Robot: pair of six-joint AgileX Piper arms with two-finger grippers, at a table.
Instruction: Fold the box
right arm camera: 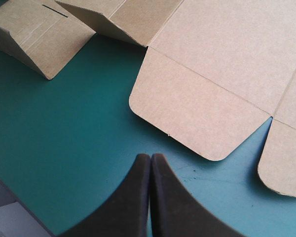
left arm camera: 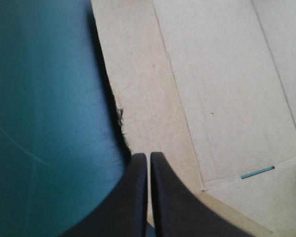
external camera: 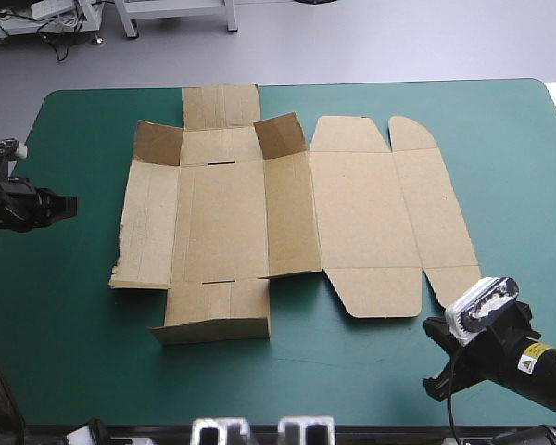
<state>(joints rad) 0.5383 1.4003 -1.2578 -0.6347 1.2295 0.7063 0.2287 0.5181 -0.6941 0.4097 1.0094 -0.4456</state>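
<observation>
Box [external camera: 287, 218] lay opened out mid-table, long axis running 9 to 3 o'clock.
Both pairs of fingers were pressed together, holding nothing: the left gripper [left arm camera: 149, 156] sat off the box's 9 o'clock edge, the right gripper [right arm camera: 150, 157] near its 5 o'clock corner, rounded flaps just ahead.

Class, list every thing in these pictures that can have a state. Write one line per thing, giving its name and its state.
Brown cut-board box: unfolded on the teal-green cover, mostly flat, a few flaps partly raised.
Black-fingered left gripper: shut, holding nothing.
Black-fingered right gripper: shut, holding nothing.
</observation>
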